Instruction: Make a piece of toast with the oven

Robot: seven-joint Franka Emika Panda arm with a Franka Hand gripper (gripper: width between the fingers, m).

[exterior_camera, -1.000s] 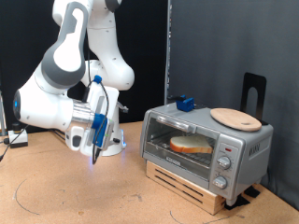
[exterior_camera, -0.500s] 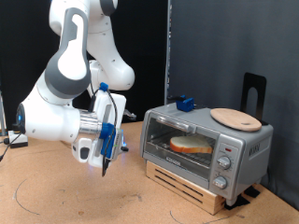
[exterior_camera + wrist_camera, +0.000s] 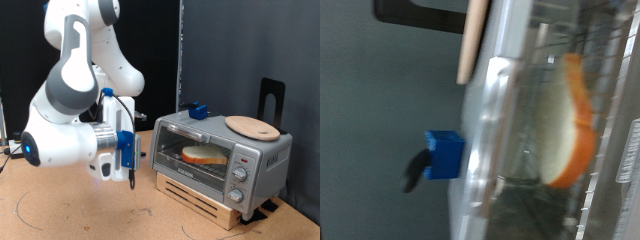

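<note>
One slice of toast lies flat on the rack inside the oven, behind the shut glass door; pale face, golden-brown crust. In the wrist view the toast shows through the glass, blurred. The oven sits at the exterior view's right on a slatted wooden base, knobs down its front panel's right side. A round wooden plate rests on the oven's top, towards the right. A small blue block sits on the top near the back left corner; in the wrist view the blue block appears beside the oven's edge. A dark upright stand rises behind the oven. My gripper hangs above the table, just to the left of the oven's door, apart from it, fingers pointing towards the oven. It holds nothing I can see; the fingers are wide open.
</note>
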